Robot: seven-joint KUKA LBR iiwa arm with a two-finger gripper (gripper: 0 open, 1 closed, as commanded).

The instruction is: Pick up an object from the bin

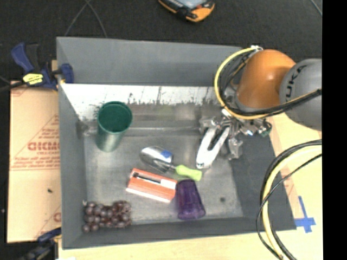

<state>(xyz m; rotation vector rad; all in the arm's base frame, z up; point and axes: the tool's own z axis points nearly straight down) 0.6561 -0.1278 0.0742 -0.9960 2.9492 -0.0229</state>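
The arm comes in from the right, and its orange cover (264, 85) hangs above the right rear part of the bin (162, 72). Below the cover, the hand (221, 140) is down inside the bin, close to the right wall and a little back from the middle.

Directly at the hand there is a white long thing (207, 150) with a darker stripe along it. It stands slanted: its upper end goes in under the metal parts of the hand, and its lower end points to the front left. The hand is over this upper end and seems to touch it. However, whether the hand is wide or narrow, and whether it really grips the white thing, I cannot tell, because the parts overlap here.

The other things lie to the left and in front of the hand:
- A metal scoop (156, 157) with a blue spot and a light green handle lies nearest, and the handle's end is just beside the lower end of the white thing.
- An orange and white box (150, 184) lies in front of the scoop.
- A purple cup (190, 200) lies on its side, just beside the box.
- A green cup (114, 124) is well apart from the hand, in the left rear corner.
- A bunch of dark grapes (106, 214) lies in the front left corner.
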